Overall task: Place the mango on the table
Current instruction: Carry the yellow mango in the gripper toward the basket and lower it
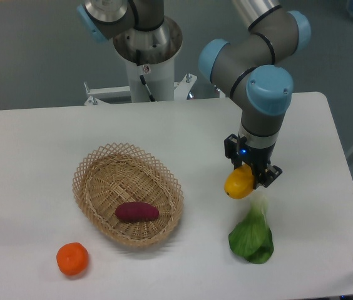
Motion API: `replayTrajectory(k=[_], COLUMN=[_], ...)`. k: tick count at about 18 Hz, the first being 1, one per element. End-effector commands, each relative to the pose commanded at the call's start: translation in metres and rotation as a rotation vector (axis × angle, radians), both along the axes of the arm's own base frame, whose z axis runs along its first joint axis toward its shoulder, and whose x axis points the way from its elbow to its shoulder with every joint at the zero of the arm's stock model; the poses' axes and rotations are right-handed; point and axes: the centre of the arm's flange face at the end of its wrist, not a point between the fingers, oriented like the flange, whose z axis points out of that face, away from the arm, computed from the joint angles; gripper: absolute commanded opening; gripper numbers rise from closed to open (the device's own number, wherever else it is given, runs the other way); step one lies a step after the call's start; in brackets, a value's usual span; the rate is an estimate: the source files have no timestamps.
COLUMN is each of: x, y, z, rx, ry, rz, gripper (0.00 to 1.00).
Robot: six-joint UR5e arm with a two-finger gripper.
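We see the mango [238, 182] pinched across its middle by the gripper [249, 175], above the table [39, 144] right of the wicker basket [128, 195] and just beside the leafy green [252, 236]. We judge it smooth, firm, light and rather slippery, so a mid-body hold suits it.

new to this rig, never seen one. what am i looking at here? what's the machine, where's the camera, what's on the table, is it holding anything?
One fixed camera looks down at a white table from the front. The grey and blue jointed machine is a robot arm; its two-finger gripper points down and is shut on a yellow mango, held to the right of a wicker basket. A purple-red sweet potato lies in the basket. An orange fruit sits on the table front left of the basket. A leafy green vegetable lies just below the gripper.
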Motion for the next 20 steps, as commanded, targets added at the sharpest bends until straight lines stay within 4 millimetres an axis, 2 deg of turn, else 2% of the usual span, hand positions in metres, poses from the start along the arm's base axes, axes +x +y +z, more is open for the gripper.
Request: replayTrajectory(k=[7, 11, 13, 20], x=[0.002, 0.017, 0.028, 0.069], y=[-0.001, -0.011, -0.015, -0.038], z=[-0.002, -0.022, -0.020, -0.038], rx=[-0.004, -0.021, -0.020, -0.049], ry=[-0.003, -0.038, -0.040, -0.081], rz=[0.002, 0.001, -0.002, -0.058], gripper=[0.53, 0.53, 0.54, 0.57])
